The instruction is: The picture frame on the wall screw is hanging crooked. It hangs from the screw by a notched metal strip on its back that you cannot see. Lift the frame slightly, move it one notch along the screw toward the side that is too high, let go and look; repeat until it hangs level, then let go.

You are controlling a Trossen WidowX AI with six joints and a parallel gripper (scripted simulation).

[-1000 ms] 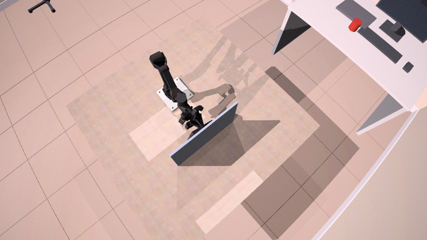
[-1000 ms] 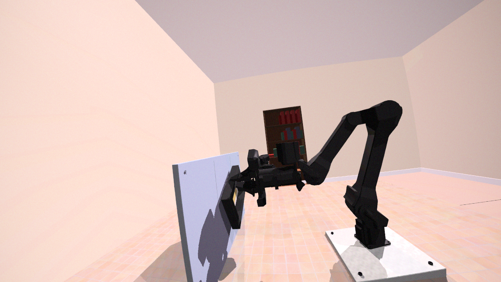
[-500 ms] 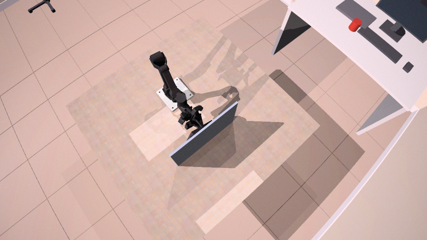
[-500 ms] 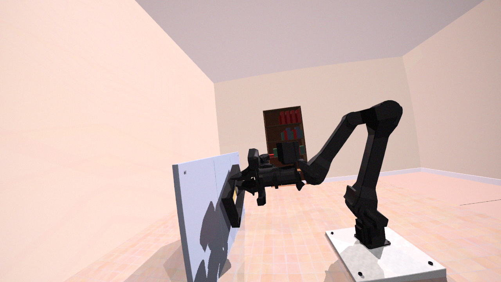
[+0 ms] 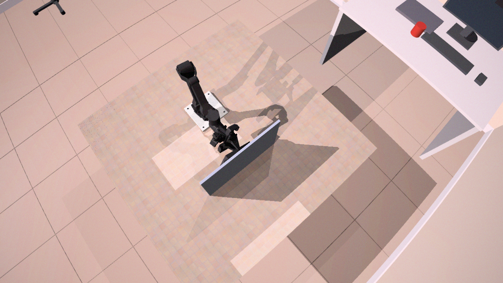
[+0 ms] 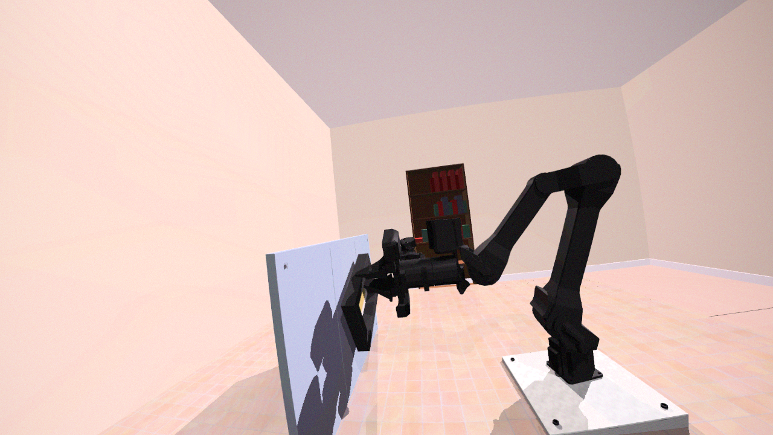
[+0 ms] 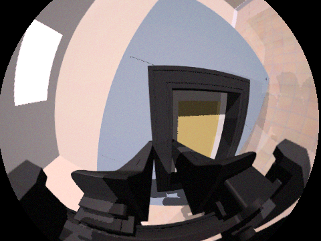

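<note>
The dark picture frame [image 6: 352, 319] [image 7: 161, 100] with a yellow picture [image 7: 197, 134] is at the front of the upright pale blue panel [image 5: 242, 165] [image 6: 302, 292] [image 7: 125, 117]. My gripper [image 5: 240, 148] [image 6: 360, 277] [image 7: 161, 143] is shut on the frame's top bar, one finger on each side of it. The wrist view is turned sideways, with the ceiling at left and the floor at right. There the top bar is not parallel to the panel's upper edge; the gap narrows toward the image top. The screw and notched strip are hidden behind the frame. Frame-to-panel contact cannot be told.
The arm stands on a white base plate [image 5: 221, 102] [image 6: 621, 400] in front of the panel. A white desk [image 5: 397, 45] with a red cup [image 5: 417, 30] and a monitor is off to the side. A bookshelf [image 6: 407, 189] stands at the far wall. Shadows fall across the panel.
</note>
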